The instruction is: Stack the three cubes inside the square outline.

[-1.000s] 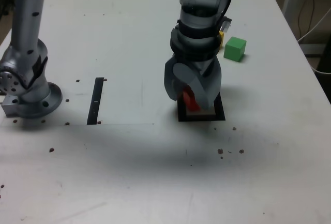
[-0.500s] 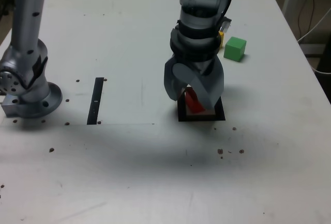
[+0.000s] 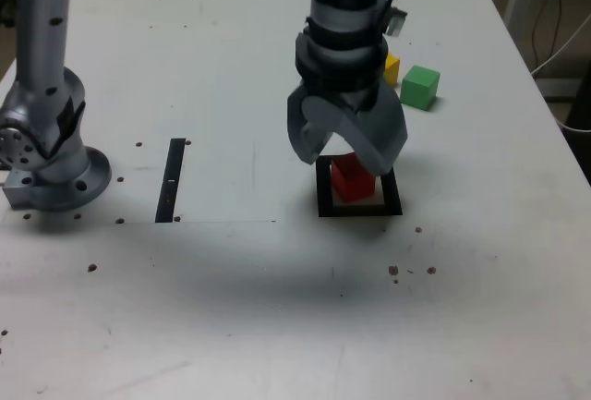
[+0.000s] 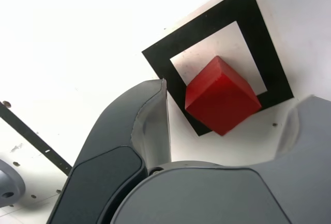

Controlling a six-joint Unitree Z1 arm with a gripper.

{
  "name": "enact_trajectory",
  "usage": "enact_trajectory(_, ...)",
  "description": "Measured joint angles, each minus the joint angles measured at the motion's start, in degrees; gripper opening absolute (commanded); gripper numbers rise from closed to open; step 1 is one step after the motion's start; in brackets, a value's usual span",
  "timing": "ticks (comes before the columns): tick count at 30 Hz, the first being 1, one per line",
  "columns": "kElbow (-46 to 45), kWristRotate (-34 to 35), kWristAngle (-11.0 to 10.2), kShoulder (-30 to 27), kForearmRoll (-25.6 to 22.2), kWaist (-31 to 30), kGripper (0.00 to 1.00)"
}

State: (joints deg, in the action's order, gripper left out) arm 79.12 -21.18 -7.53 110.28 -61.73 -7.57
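Sitting inside black square outline (image 3: 394,199), red cube (image 3: 353,180) turned askew, claw (image 4: 227,120) spread wide, released, green cube (image 3: 420,88) near yellow cube (image 3: 391,69)

no readable text, no legible labels or brands, no numbers, no signs in either view

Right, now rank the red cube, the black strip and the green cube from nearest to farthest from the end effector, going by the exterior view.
1. Red cube: inside the square outline.
2. Green cube: toward the exterior view's right.
3. Black strip: exterior view's left.
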Motion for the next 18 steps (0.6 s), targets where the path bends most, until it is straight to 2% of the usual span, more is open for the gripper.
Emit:
enact_trajectory(4,0.4,0.0,-1.1,-1.5,-0.9,1.0,0.99)
enact_trajectory(10,6.1,0.0,-2.9,-2.1,-6.9,6.9,1.00)
enact_trajectory(18,11.9,-2.3,-3.5,-1.9,-8.6,15.7,1.00)
